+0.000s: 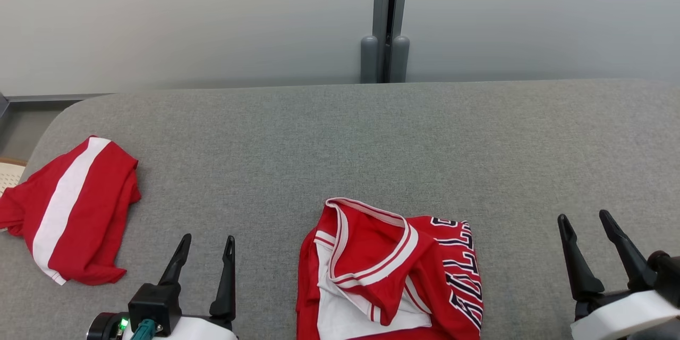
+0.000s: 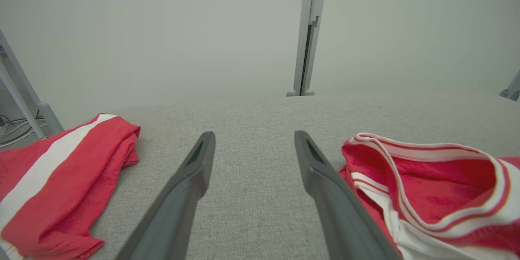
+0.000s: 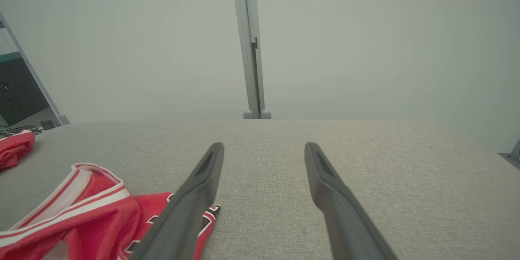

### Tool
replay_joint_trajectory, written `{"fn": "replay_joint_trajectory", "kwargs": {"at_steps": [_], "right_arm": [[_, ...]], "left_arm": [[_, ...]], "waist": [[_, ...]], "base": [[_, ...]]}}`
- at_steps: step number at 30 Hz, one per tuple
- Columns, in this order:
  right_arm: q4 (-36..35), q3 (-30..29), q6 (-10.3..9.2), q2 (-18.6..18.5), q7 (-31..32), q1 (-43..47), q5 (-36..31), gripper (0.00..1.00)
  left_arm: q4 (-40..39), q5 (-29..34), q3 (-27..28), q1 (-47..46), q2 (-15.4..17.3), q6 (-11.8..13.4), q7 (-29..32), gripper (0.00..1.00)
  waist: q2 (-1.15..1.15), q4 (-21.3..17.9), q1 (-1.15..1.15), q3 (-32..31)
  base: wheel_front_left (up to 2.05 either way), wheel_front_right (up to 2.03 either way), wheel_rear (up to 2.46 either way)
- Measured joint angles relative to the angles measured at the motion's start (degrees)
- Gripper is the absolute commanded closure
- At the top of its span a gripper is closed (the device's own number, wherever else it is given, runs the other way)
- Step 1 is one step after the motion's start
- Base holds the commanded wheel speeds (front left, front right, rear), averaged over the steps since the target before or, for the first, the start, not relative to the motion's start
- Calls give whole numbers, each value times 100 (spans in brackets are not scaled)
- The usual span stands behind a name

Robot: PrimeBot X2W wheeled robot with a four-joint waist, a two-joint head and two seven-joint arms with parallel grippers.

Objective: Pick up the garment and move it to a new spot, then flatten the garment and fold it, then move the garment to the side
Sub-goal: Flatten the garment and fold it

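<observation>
A crumpled red garment point(image 1: 372, 260) with white trim and dark lettering lies at the near middle of the grey fabric table point(image 1: 372, 138), its collar opening facing up. My left gripper point(image 1: 207, 238) stands open just left of it, apart from the cloth, nothing between its fingers. In the left wrist view the garment point(image 2: 430, 187) lies to the right of the left gripper point(image 2: 254, 134). My right gripper point(image 1: 584, 216) stands open well to the garment's right, empty. In the right wrist view the right gripper point(image 3: 264, 145) has the garment point(image 3: 93, 215) at its lower left.
A second red garment with a white stripe point(image 1: 79, 207) lies bunched at the table's left edge, also in the left wrist view point(image 2: 61, 178). A grey post point(image 1: 386, 21) stands against the pale wall behind the table. Bare grey cloth lies beyond and right of the jersey.
</observation>
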Motion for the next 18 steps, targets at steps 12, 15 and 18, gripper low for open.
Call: {"fn": "replay_joint_trajectory", "kwargs": {"at_steps": [12,15,18], "right_arm": [[-680,-222,0,183,394,593,-111,0],[-744,-250,0,215,428,612,-113,0],[-777,-263,0,244,465,643,-114,0]], "left_arm": [[-174,-4,-26,177,121,82,119,0],[-204,-4,-33,177,132,102,135,0],[-220,-4,-38,177,136,115,146,0]], "waist": [[0,-108,0,-123],[0,-102,0,-112],[0,-85,0,-96]], "base": [[0,0,0],[0,0,0],[0,0,0]]}}
